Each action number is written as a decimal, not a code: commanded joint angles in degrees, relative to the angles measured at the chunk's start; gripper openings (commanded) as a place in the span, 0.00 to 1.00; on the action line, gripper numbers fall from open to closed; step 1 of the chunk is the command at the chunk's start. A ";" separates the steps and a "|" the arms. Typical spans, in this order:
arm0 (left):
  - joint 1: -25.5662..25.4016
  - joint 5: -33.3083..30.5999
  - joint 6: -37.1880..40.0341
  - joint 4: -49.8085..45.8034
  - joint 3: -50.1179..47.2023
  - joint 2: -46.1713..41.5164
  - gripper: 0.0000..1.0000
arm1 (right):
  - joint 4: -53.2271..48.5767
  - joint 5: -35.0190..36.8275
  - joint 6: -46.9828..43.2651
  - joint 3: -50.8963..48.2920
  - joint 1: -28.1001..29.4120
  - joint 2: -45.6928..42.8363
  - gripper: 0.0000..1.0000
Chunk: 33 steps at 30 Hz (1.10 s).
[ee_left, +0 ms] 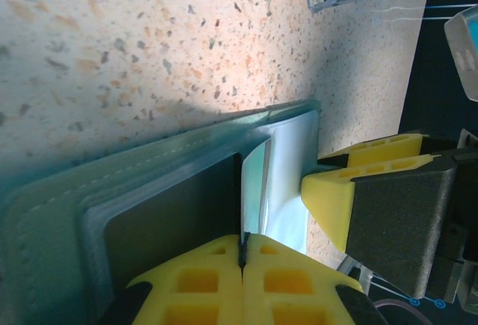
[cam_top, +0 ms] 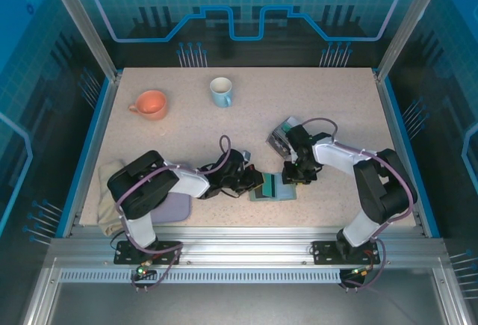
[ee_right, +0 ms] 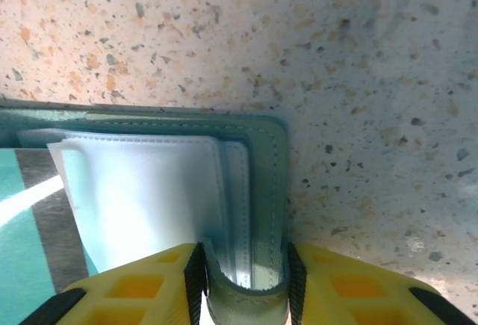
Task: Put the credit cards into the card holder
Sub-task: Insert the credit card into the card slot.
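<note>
Student: Where is the card holder [cam_top: 272, 189]?
Tutor: Lying open on the table [cam_top: 187, 138], between both grippers.
Student: Jaws?
Tutor: On the left gripper [ee_left: 243, 254], pressed together over the holder's inside; on the right gripper [ee_right: 243, 284], pinching the holder's stitched rim.

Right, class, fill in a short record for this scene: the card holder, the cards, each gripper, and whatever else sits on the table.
card holder: open, flat, near the table's front edge
credit cards: dark and teal, on it
left gripper: shut, tips over the holder
right gripper: closed on holder's edge
orange mug, blue mug: far side
clear box: just beyond the holder
</note>
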 commanded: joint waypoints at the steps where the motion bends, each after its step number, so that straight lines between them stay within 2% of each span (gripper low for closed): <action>1: -0.93 -1.62 -1.24 3.22 -1.08 2.06 0.00 | 2.21 -4.25 1.75 -2.96 -0.13 2.22 0.35; 12: -2.32 -4.98 -2.47 0.79 -2.30 -0.02 0.00 | 2.48 -5.53 3.12 -3.22 -1.02 2.01 0.34; 20: -3.96 -7.17 -6.17 5.91 0.46 3.85 0.00 | 5.20 -10.05 4.74 -5.60 -1.42 0.98 0.33; 27: -5.57 -6.48 -6.06 4.73 3.47 6.58 0.00 | 7.24 -13.55 5.80 -6.76 -2.58 0.26 0.33; 33: -6.16 -5.93 -4.10 -0.65 6.77 6.89 0.08 | 9.12 -15.86 7.41 -8.25 -3.74 -0.51 0.32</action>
